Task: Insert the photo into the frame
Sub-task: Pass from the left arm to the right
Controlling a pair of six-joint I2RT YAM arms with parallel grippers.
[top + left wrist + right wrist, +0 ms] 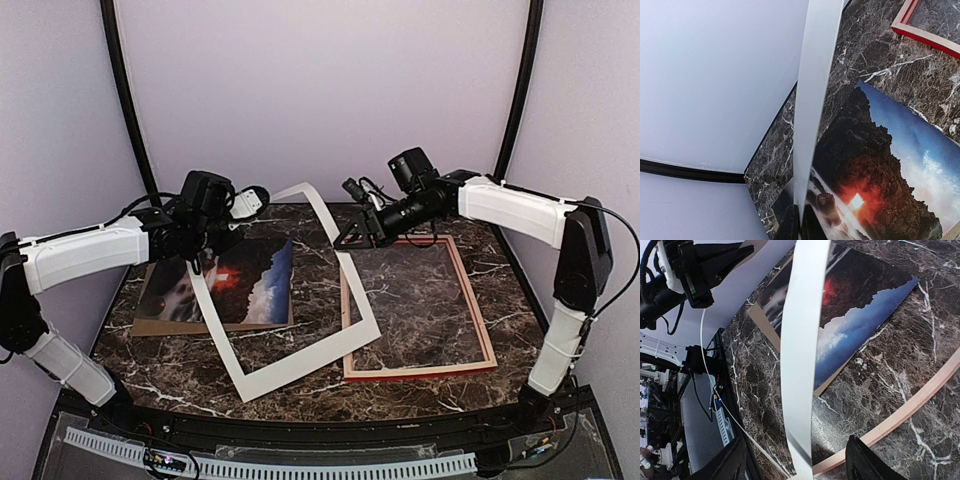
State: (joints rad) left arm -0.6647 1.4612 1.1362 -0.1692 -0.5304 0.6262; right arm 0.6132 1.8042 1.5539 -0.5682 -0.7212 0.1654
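From my bases at the near edge, both arms rise outward, bend at the elbow and reach back in over the marble table point(180, 372), left forearm slanting in from the left, right forearm coming down from high on the right. Nearest me, the white mat point(310, 362) rests one corner on the table and tilts up toward the far side. My left claw point(799, 225) is clenched on the mat's left rail, the strip running straight up out of its fingertips. Under that rail the photo point(250, 285) lies face up on the brown backing board point(150, 325) on the left half of the table, its red glow showing. The frame point(420, 368) lies flat on the right half, well apart from the photo, marble visible through its pane, the mat's right rail crossing its left side. Farther back, my right claw point(800, 462) is released, fingers spread wide on either side of that rail
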